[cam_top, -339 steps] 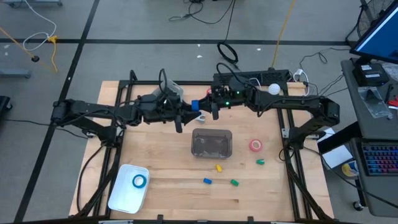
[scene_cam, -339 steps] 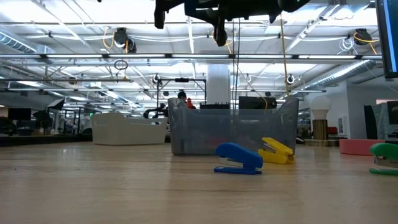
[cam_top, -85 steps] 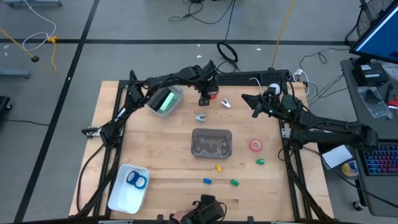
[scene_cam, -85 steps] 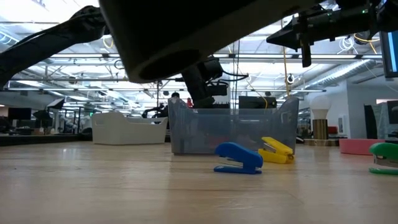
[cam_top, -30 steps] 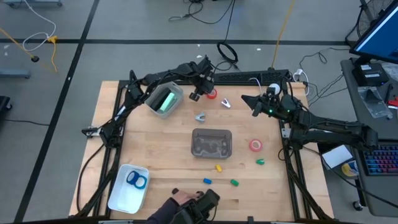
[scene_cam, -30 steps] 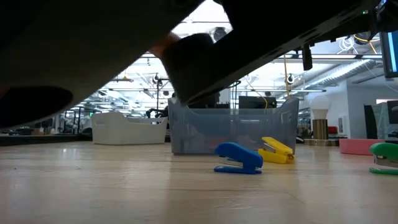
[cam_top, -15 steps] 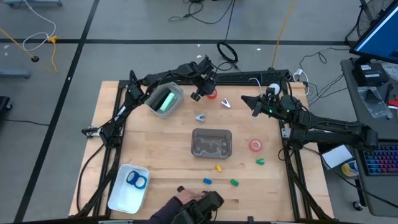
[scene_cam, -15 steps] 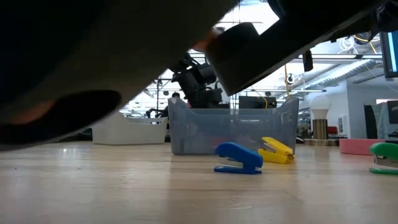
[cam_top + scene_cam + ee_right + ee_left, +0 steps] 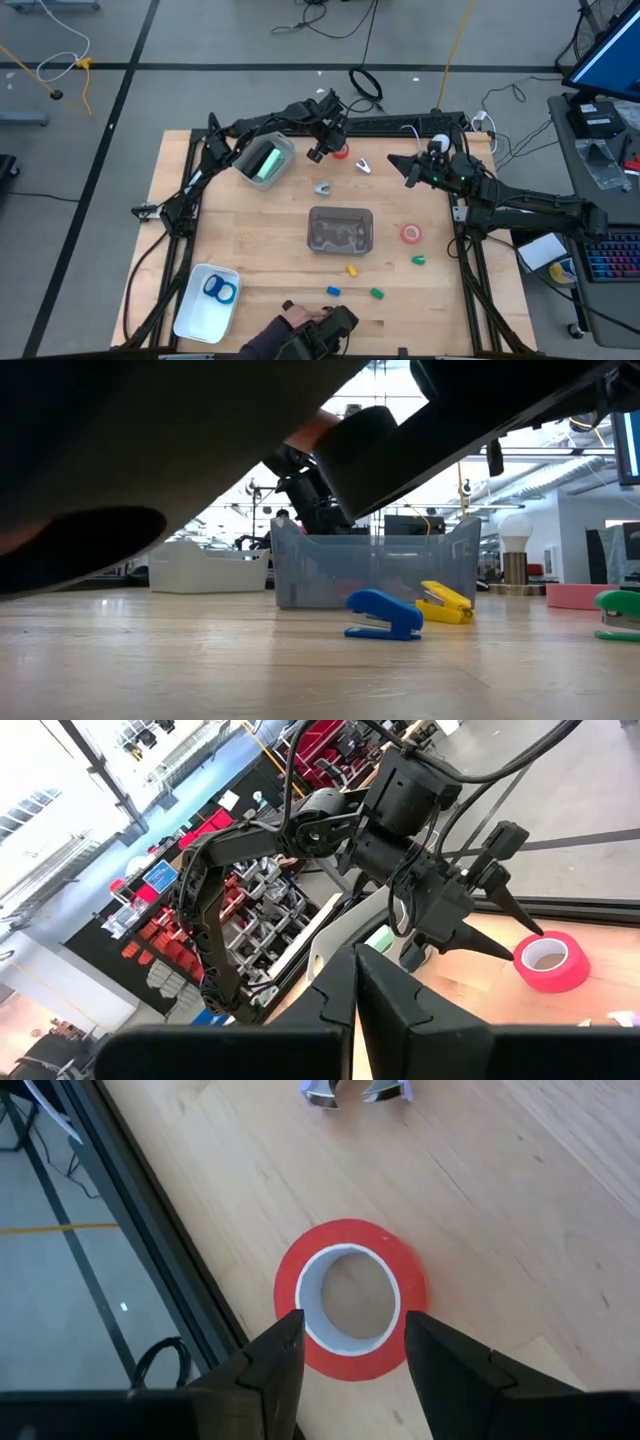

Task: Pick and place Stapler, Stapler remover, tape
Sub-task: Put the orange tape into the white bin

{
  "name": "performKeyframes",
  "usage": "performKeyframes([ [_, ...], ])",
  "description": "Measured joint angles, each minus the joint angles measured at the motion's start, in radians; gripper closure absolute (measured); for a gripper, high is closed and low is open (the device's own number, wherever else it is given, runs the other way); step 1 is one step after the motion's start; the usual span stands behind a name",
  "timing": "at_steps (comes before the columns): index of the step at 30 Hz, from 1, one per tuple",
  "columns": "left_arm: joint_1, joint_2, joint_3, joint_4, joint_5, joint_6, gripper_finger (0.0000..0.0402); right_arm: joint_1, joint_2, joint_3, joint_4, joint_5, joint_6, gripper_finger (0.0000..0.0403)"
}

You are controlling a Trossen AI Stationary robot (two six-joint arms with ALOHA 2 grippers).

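At the bench's (image 9: 250, 290) far edge, the left gripper (image 9: 345, 1342) hangs open over a red tape roll (image 9: 350, 1299), 1 finger (image 9: 275, 1365) on either side, not clamped. A staple remover (image 9: 362, 166) lies just beside it, a second (image 9: 322, 187) nearer the middle. The right gripper (image 9: 355, 982) waits closed near the far right corner. A pink-red roll (image 9: 411, 234) sits right of the clear bin (image 9: 340, 229); the bin's contents are hard to make out. 2 blue rolls (image 9: 218, 289) lie in the white tray (image 9: 205, 301). 4 small staplers lie in front: yellow (image 9: 351, 269), blue (image 9: 334, 291) and 2 green (image 9: 377, 294). A person's hand (image 9: 300, 318) reaches in at the near edge, blocking much of the low view.
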Motion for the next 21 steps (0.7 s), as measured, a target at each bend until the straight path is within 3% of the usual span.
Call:
performKeyframes([
  [21,0.022,-0.001,-0.004,-0.025,0.018,0.091,0.0227,0.0,0.0,0.0,-0.006,-0.014,0.018,0.0399],
])
